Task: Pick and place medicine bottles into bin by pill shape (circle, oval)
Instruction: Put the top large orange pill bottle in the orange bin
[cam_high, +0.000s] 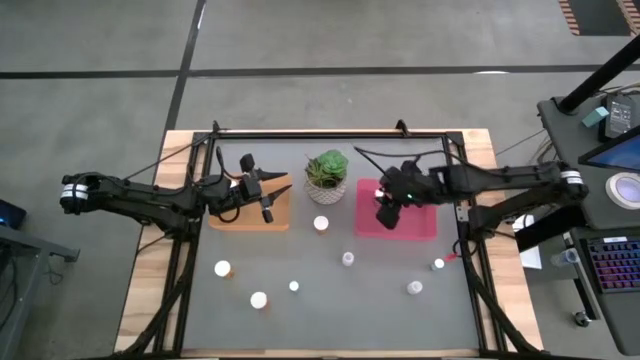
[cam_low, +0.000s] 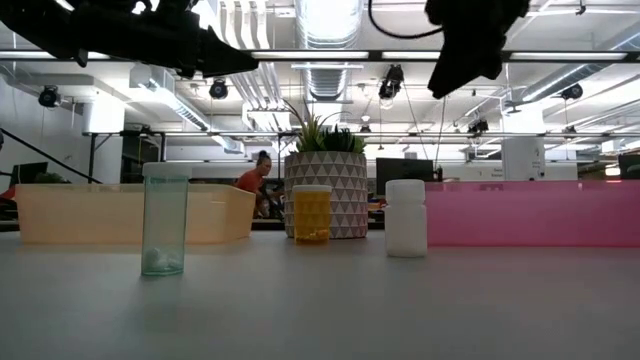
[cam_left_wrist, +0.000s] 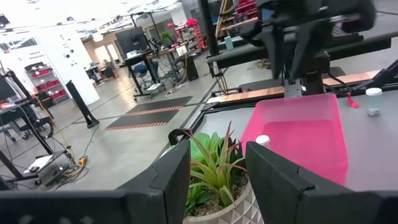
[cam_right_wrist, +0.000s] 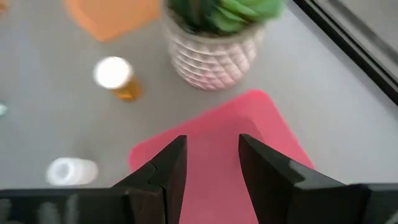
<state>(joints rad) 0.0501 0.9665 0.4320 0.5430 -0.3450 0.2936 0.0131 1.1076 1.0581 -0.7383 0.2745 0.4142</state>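
Tools both hang released and empty: right tool (cam_high: 387, 213) over the pink tray (cam_high: 420, 222), left tool (cam_high: 262, 192) over the orange tray (cam_high: 250, 214). About seven bottles (cam_high: 321, 224) stand unsorted on the table (cam_high: 330, 310); most sorting remains.

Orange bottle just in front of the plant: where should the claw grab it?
Come straight down and close across the white cap or the neck of the orange bottle. It stands upright with open table around it; the potted plant sits behind, so avoid approaching from there.

Overhead camera looks straight down on the whole table (cam_high: 330, 300); a low one peers level across it. Both wrist cameras share the potted plant (cam_left_wrist: 217, 180) and pink tray (cam_right_wrist: 242, 155).
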